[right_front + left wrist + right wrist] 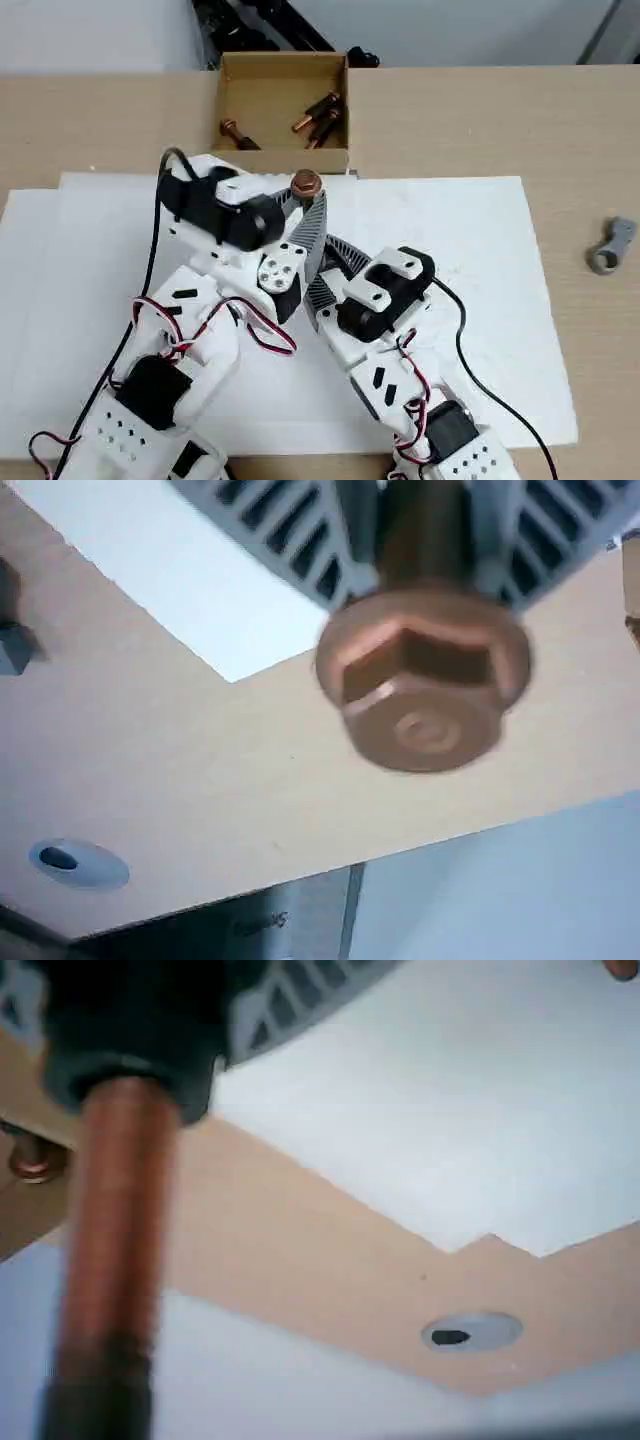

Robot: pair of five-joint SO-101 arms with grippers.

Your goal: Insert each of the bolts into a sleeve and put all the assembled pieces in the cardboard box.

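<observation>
A copper bolt (pixel 306 183) is held up just in front of the cardboard box (pixel 283 155). In the left wrist view its hex head (pixel 425 680) sticks out below grey ribbed fingers (pixel 265 525) that clamp its shaft, so my left gripper (pixel 305 205) is shut on it. My right gripper (pixel 322 262) meets it from the near side. In the right wrist view a black sleeve (pixel 130 1030) sits against a ribbed finger (pixel 290 990), with the copper shaft (pixel 110 1240) running out of it. Several assembled pieces (pixel 320 115) lie in the box.
A white sheet (pixel 480 260) covers the wooden table (pixel 560 120) under both arms. A small grey part (pixel 612 245) lies at the far right. The table has a round grey cable hole (pixel 470 1332). Dark equipment stands behind the box.
</observation>
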